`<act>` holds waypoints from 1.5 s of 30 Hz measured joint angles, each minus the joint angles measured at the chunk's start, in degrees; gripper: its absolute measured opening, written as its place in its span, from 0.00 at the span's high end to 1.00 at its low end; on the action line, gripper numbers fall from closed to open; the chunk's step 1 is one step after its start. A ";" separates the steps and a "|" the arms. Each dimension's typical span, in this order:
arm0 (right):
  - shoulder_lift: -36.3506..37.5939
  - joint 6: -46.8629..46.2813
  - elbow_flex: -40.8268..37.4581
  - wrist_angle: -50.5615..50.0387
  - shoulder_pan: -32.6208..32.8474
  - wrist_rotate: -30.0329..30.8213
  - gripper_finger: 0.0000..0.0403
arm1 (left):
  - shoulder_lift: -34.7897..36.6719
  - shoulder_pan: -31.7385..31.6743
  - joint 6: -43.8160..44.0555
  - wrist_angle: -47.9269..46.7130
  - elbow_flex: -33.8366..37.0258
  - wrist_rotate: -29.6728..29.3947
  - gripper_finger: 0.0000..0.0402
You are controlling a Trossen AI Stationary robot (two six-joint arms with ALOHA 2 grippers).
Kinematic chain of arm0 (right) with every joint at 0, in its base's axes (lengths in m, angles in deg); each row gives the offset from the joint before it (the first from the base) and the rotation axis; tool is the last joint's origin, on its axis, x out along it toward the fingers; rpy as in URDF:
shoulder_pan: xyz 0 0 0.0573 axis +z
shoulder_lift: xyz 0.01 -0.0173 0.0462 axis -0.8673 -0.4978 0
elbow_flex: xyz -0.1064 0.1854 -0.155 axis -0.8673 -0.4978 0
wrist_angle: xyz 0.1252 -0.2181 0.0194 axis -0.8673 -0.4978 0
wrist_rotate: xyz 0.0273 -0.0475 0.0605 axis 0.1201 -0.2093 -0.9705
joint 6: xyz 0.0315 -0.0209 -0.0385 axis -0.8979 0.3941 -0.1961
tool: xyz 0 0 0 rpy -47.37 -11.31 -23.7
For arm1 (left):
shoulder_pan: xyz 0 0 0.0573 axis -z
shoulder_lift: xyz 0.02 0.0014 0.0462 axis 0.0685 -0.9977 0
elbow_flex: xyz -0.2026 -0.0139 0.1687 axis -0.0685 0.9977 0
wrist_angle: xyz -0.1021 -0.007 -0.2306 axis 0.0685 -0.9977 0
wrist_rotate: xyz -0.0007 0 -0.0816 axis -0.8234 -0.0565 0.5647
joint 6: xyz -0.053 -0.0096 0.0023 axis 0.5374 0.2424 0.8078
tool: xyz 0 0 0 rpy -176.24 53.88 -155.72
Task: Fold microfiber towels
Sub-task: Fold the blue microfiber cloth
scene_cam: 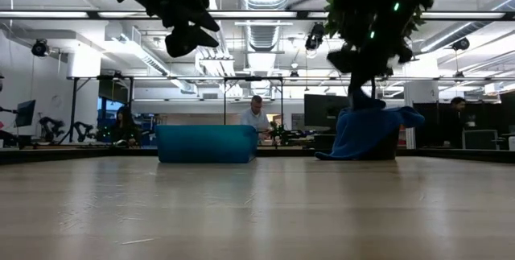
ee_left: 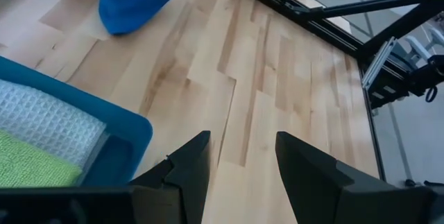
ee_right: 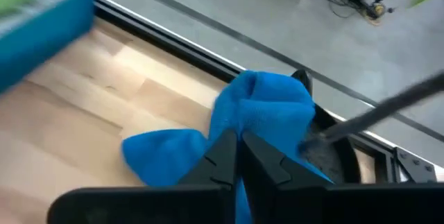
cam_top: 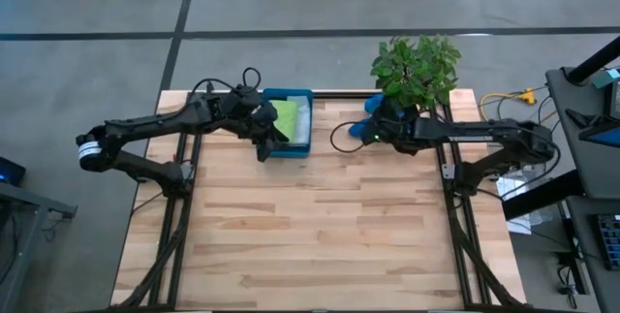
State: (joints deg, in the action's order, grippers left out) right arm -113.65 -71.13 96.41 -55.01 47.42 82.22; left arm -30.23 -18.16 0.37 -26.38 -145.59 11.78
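Blue microfiber towel (ee_right: 267,113): bunched at the table's far edge beside the potted plant (cam_top: 417,66), pinched in the closed right gripper (ee_right: 238,148), the nearer arm. Left gripper (ee_left: 239,158): fingers apart, empty, hovering by the teal tray (cam_top: 291,148), which holds the lime green towel (cam_top: 285,117); the blue towel lies well off to its right.

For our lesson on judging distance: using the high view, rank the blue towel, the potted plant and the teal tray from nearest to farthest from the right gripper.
1. blue towel: pinched in the right gripper.
2. potted plant: just behind, at the table's far edge.
3. teal tray: across to the left.
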 joint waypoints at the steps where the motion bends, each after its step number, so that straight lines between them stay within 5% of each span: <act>1: 1.23 -0.93 1.12 -2.31 0.99 -0.06 0.98 | 0.00 0.09 0.10 0.02 0.00 0.00 0.63; 10: 12.86 -2.94 4.58 -8.43 11.41 -0.64 0.98 | -0.09 0.20 1.47 1.07 0.00 -0.04 0.63; 15: 15.31 -0.82 4.88 -7.41 15.49 -8.88 0.98 | -0.09 0.29 1.79 4.70 0.00 -0.08 0.63; 19: 15.80 4.42 6.17 -3.51 18.47 -16.31 0.98 | -0.55 0.98 4.57 12.58 0.00 -0.07 0.63; 30: 12.92 4.99 13.55 -4.35 19.62 -17.06 0.98 | -9.34 9.07 7.44 33.23 -0.02 -0.15 0.62; 42: 9.93 3.21 16.16 -3.79 20.68 -23.73 0.98 | -20.22 11.86 7.35 36.87 -1.05 -9.99 0.38; 45: 9.64 2.16 16.05 -3.46 20.66 -23.72 0.98 | -21.62 14.03 7.36 36.60 -1.05 -16.60 0.38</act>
State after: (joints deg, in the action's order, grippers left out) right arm -104.01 -68.97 112.45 -58.47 68.08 58.50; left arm -51.85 -4.13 7.73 10.23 -146.64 -4.82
